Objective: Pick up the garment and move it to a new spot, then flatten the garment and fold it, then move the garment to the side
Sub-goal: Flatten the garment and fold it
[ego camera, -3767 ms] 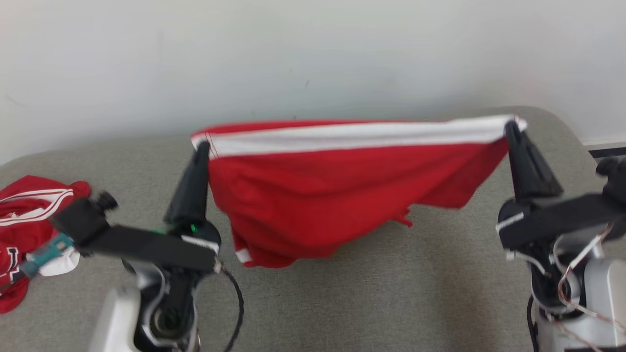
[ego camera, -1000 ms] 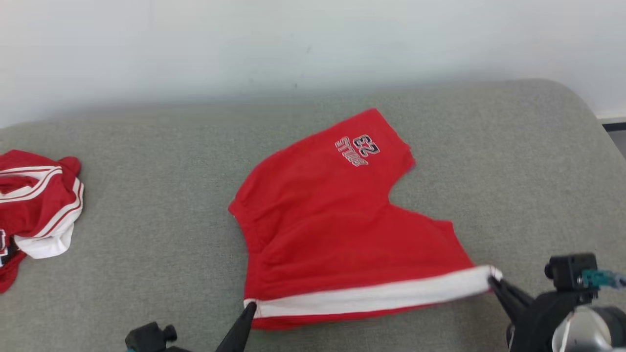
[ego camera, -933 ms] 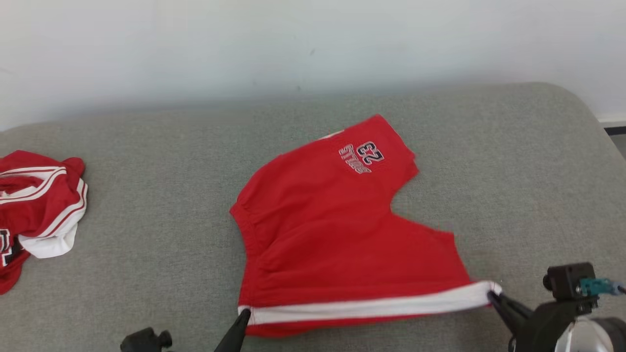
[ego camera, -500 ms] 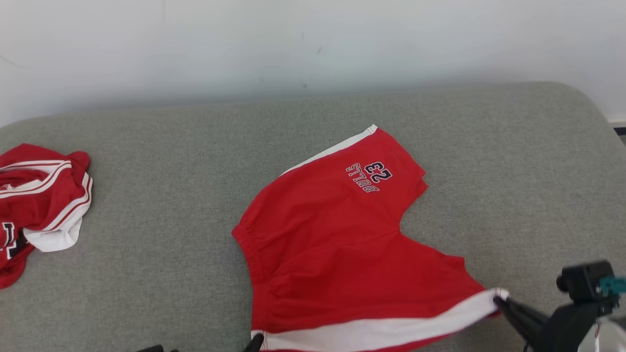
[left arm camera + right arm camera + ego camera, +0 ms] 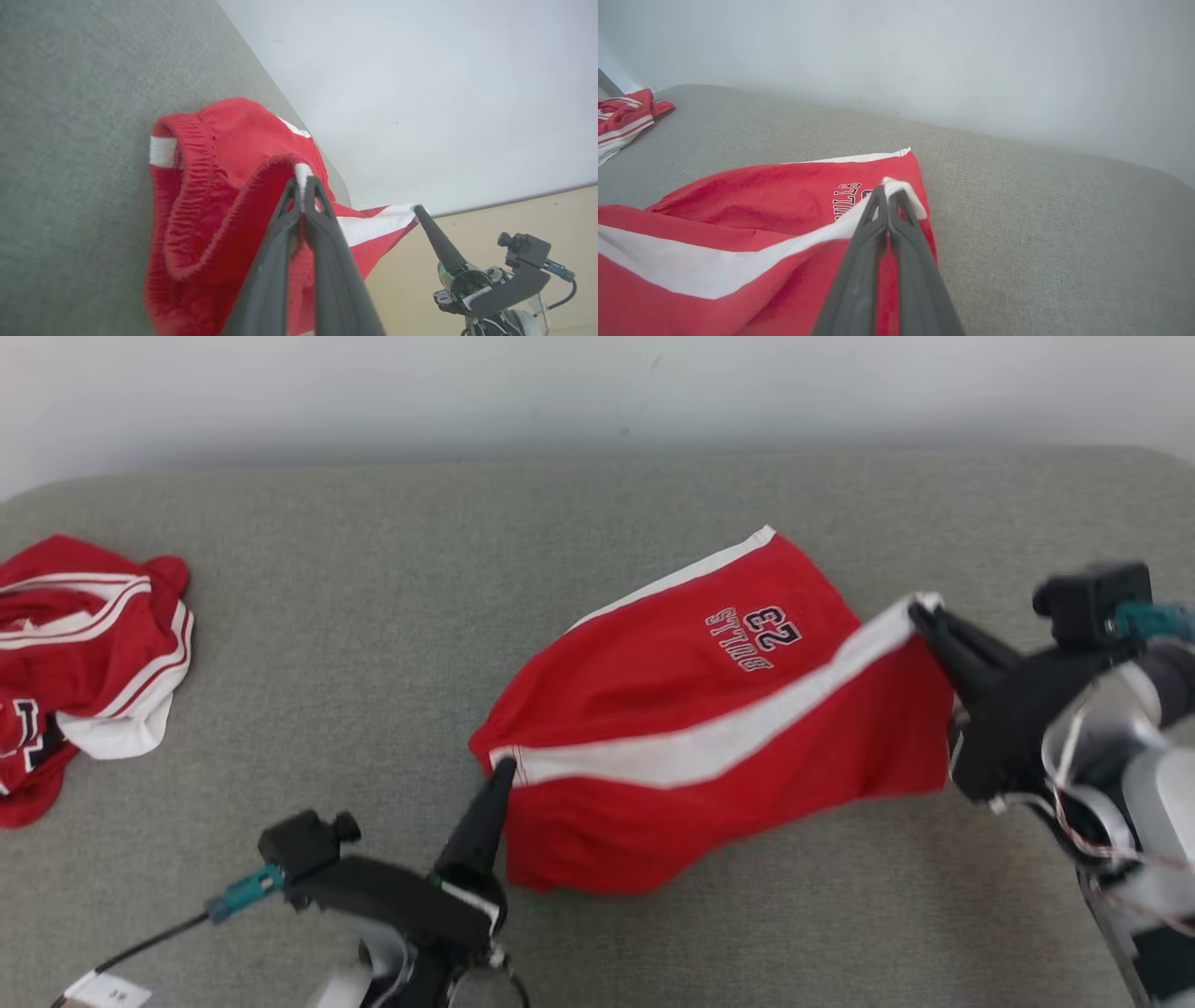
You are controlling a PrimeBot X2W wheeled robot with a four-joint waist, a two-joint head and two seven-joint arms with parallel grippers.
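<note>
Shorts [image 5: 653, 681] at centre of cushion [image 5: 373, 569], seemingly mid-fold, white-striped edge [image 5: 709, 756] held raised, left gripper [image 5: 502, 770] clamped on its 8 o'clock end and right gripper [image 5: 920, 609] on its 2 o'clock end; next, probably carry that edge toward 12 o'clock, lay flat, let go.

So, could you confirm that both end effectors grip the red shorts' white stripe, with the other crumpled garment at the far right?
No: the head view shows the crumpled garment at the far left. The left end effector and right end effector do grip the red shorts' white stripe.
</note>
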